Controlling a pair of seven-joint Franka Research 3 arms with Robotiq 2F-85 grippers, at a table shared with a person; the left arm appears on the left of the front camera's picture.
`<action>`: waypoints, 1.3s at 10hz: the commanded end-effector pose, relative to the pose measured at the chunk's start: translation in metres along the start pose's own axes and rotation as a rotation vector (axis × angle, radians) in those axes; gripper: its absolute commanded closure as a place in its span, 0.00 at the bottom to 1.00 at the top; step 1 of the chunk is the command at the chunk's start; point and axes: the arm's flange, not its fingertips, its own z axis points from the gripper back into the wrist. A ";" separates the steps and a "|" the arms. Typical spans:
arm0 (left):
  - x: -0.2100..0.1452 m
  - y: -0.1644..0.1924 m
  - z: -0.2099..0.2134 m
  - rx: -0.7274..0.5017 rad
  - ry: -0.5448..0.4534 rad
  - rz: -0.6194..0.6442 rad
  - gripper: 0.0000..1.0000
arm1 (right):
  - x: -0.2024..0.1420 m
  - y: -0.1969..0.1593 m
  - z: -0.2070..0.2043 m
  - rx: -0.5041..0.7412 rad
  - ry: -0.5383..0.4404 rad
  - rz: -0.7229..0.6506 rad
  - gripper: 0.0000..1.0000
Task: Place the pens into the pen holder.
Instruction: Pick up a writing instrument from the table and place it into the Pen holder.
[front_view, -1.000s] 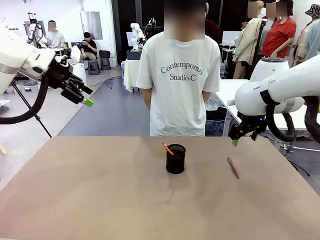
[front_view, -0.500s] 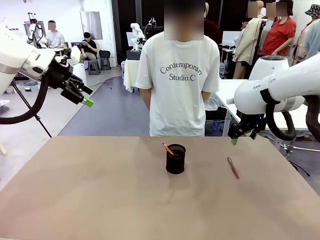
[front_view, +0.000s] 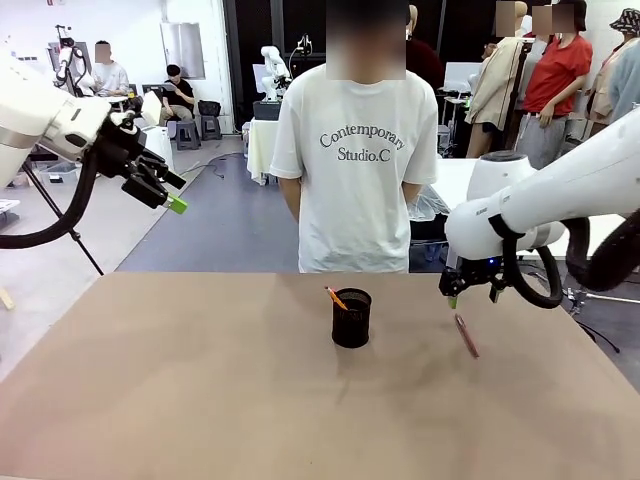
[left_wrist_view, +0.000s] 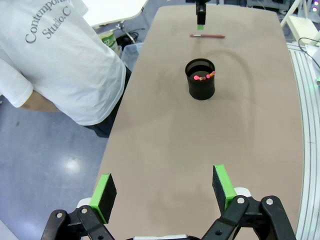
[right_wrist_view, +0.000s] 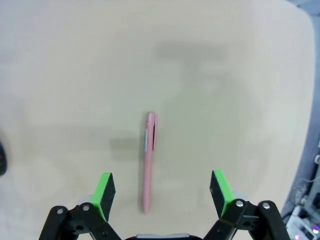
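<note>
The black mesh pen holder (front_view: 351, 318) stands at the table's middle with a yellow-orange pencil (front_view: 335, 297) leaning out of it. In the left wrist view the pen holder (left_wrist_view: 201, 80) shows pink and orange tips (left_wrist_view: 205, 77) at its rim. A pink pen (front_view: 466, 335) lies flat on the table to the holder's right. My right gripper (front_view: 470, 296) hovers open just above that pen's far end. The right wrist view shows the pen (right_wrist_view: 149, 160) lengthwise between and ahead of the open fingers (right_wrist_view: 162, 192). My left gripper (front_view: 172, 193) is open and raised far off to the left, beyond the table.
A person in a white T-shirt (front_view: 355, 150) stands at the far edge of the table (front_view: 200, 380), hands behind the back. The brown tabletop (left_wrist_view: 165, 135) is bare around the holder. More people and tables are in the background.
My right arm has moved down a little, bringing its open gripper closer to the pink pen. The left arm has not moved.
</note>
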 end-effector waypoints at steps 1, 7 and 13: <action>0.000 0.000 0.002 0.007 0.002 0.001 0.00 | 0.015 0.010 -0.009 -0.043 0.018 -0.041 0.00; 0.000 0.000 0.002 0.007 0.002 0.001 0.00 | 0.017 0.003 -0.044 0.064 0.083 -0.094 0.00; 0.000 0.000 0.002 0.007 0.002 0.001 0.00 | 0.022 -0.003 -0.052 0.081 0.094 -0.082 0.30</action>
